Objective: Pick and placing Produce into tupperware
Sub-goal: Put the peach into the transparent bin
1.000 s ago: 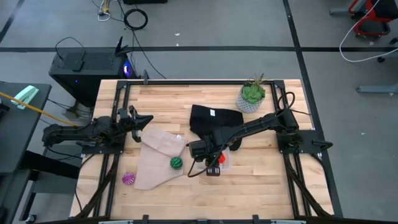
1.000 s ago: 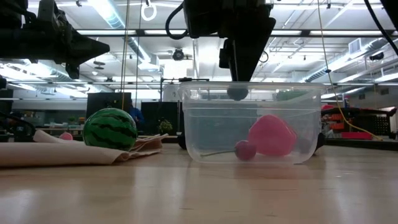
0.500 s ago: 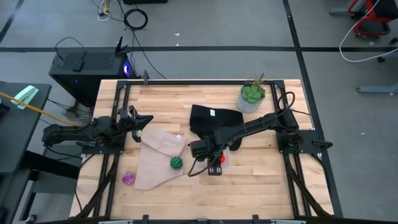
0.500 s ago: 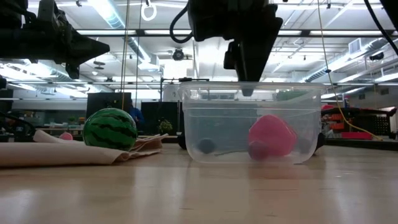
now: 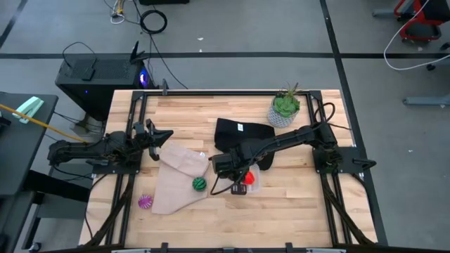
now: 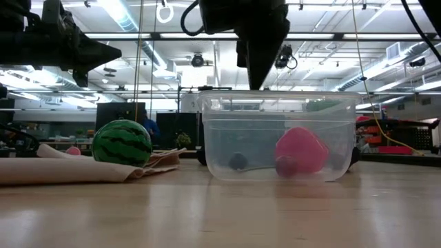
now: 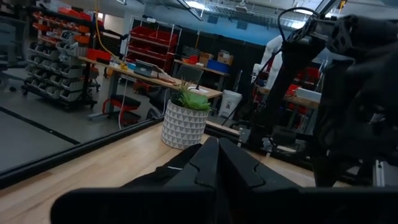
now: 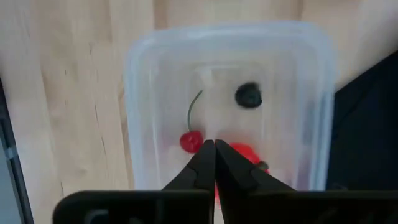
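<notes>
The clear tupperware stands on the table near the black cloth. In it lie a red piece, a red cherry with a stem and a small dark ball. My right gripper hovers shut above its opening, touching nothing. The green striped ball rests on the beige cloth. The purple ball lies on the wood beside that cloth. My left gripper waits shut at the table's left side.
A leafy plant in a pale pot stands near the far edge, right of centre. The black cloth lies between it and the tupperware. The beige cloth covers the near-left area. Bare wood shows on the near right.
The small dark ball fell from just under my right gripper's fingers to the tupperware's floor and settled near its left wall. My right gripper rose and shifted a little toward the table's left and far side.
</notes>
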